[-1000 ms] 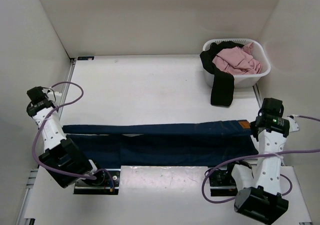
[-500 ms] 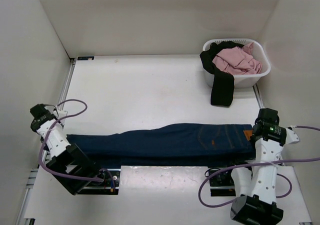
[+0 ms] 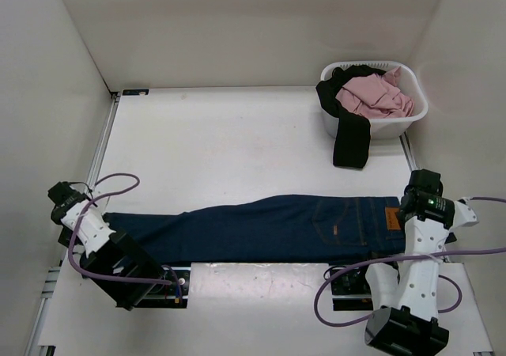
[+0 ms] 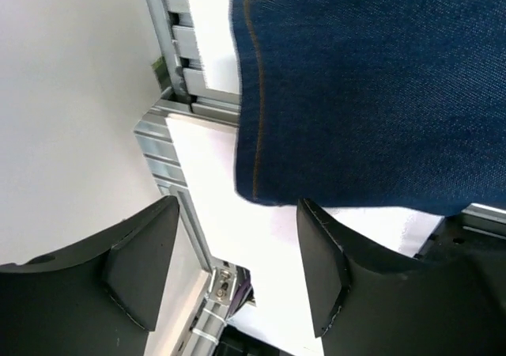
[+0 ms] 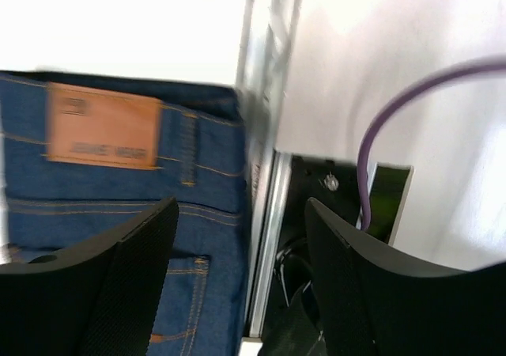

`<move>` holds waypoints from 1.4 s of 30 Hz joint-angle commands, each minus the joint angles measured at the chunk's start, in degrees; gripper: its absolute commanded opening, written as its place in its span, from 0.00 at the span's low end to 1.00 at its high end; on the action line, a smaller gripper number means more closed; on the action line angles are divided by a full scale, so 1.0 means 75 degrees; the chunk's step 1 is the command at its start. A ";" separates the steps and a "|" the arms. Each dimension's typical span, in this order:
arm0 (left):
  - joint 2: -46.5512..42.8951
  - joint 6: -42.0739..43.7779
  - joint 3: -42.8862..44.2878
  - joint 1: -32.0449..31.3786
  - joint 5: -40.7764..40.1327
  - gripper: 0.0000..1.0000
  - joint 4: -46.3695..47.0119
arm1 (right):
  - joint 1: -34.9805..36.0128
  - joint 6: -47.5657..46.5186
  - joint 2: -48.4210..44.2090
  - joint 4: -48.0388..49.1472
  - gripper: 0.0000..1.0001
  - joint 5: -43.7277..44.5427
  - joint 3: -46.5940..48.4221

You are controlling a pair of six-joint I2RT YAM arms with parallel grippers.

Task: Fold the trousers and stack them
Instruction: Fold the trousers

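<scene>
Nearest us, our left gripper (image 4: 236, 237) hangs with fingers apart and empty by the hem (image 4: 257, 134). Our right gripper (image 5: 241, 213) is likewise apart beside the waistband (image 5: 190, 146). The trousers (image 3: 269, 228) lie doubled lengthwise along the near edge, probably flat for the next fold. A basket (image 3: 391, 126) occupies the far-right corner.

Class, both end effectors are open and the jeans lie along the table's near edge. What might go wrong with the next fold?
1. The trousers lie at the table's near edge. Their hem lies across the aluminium rail by the left end effector, so it might snag or slide off.
2. The waistband lies against the right-side frame. The right end effector may strike metal or catch the purple cable when it grasps.
</scene>
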 commanded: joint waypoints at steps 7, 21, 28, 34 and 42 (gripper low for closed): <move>0.0072 -0.0607 0.1752 -0.0652 0.1738 0.63 -0.0892 | 0.0676 -0.2244 0.0985 0.1822 0.61 -0.1801 0.1242; 0.2625 -0.2307 0.0168 -0.3735 -0.0019 0.53 0.1801 | 0.2062 -0.0649 0.3923 0.3823 0.36 -0.2121 -0.1383; 0.4288 -0.3022 0.2109 -0.4311 -0.0266 0.53 0.2212 | 0.1465 -0.0754 0.6072 0.5182 0.25 -0.1521 -0.0167; 0.4854 -0.3549 0.3986 -0.4382 0.0178 0.68 0.1370 | 0.1277 -0.1504 0.7198 0.5163 0.25 -0.1719 0.1601; 0.4093 -0.3469 0.4449 -0.3328 0.0602 0.75 0.0326 | 0.1277 -0.2417 0.5829 0.4308 0.53 -0.2798 0.1873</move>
